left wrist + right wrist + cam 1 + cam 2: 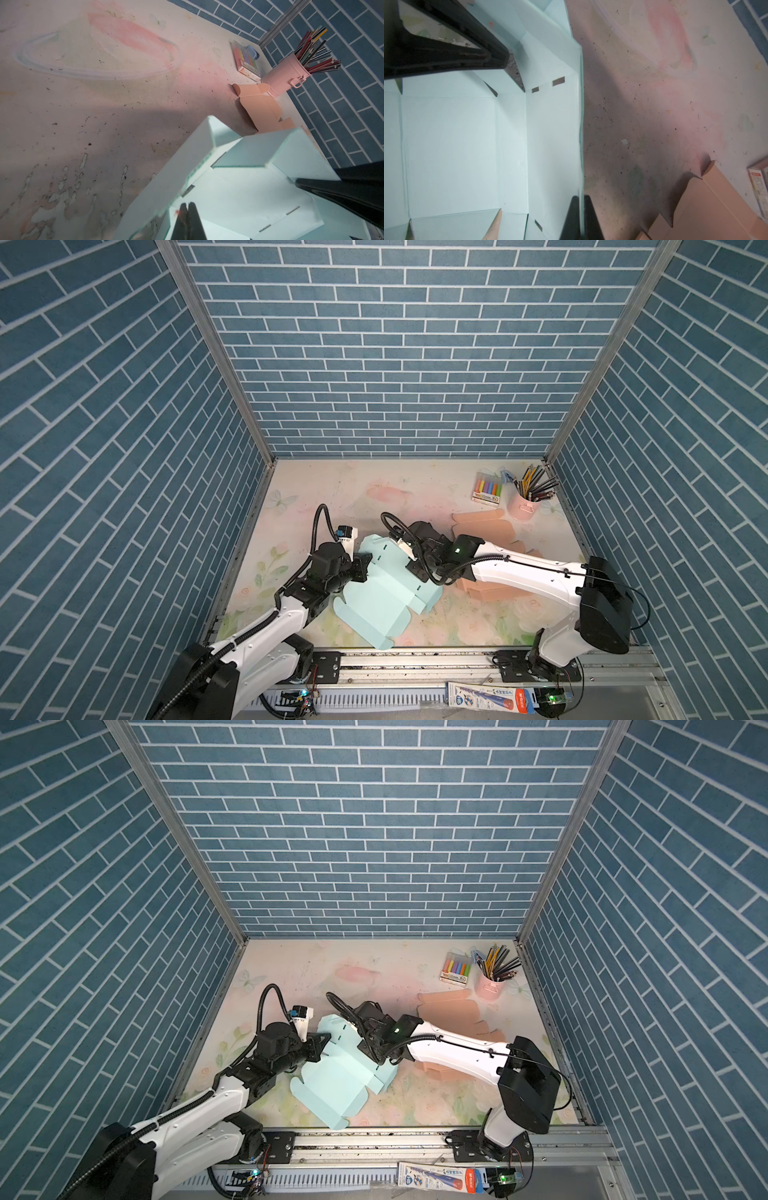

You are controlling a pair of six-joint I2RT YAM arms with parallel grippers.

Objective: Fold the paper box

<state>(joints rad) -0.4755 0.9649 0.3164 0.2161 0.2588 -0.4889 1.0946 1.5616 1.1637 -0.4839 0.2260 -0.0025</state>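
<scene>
On the table, left of middle, the box is lying half raised, near panels flat. The left pincer is seemingly clamping a side flap, and the right pincer is pinching the far wall's thin edge. Uneven pulling is risking a tear at the slots or a stray crease; a slipping grip is risking the wall flopping back; the right arm is risking dragging the peach blanks

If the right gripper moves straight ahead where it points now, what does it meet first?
The mint paper box: right gripper pinches its panel edge, which runs straight ahead. Beyond, seemingly only the table.
</scene>
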